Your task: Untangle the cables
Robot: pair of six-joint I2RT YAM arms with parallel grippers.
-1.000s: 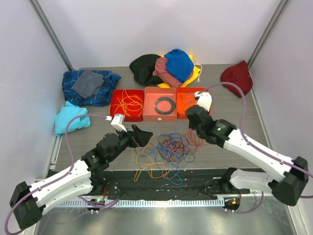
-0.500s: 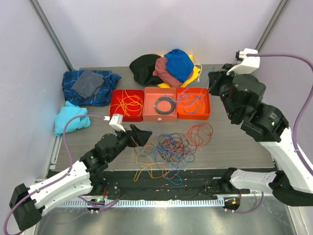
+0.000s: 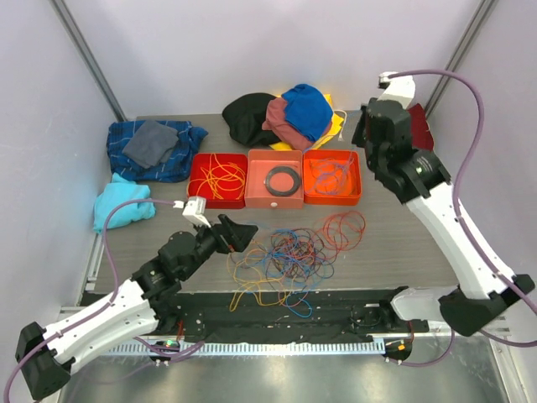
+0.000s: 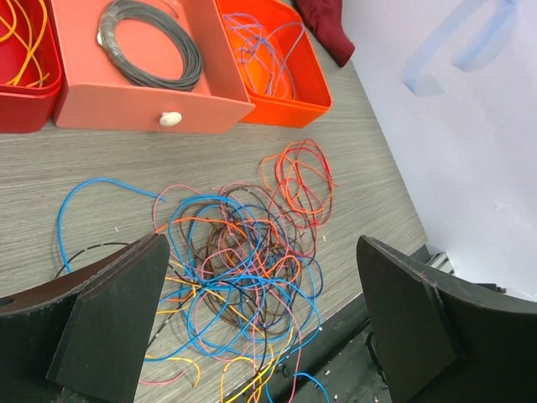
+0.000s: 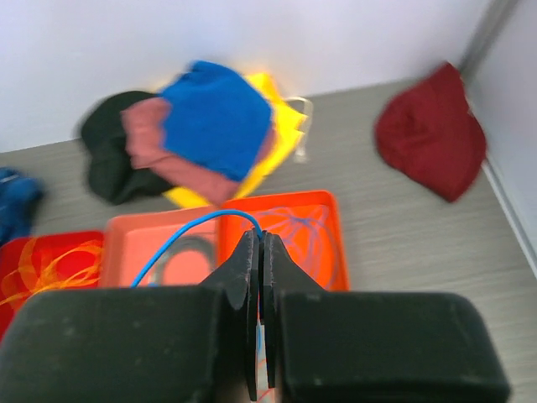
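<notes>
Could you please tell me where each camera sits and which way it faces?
Top external: above and behind the bases, looking down on the table; left arm and right arm show.
Left wrist: low, facing the cable tangle and trays; its open jaws frame the view.
Right wrist: raised, looking down at the orange tray and clothes; shut jaws pinch a blue cable.
Shared: all three show the orange tray.
</notes>
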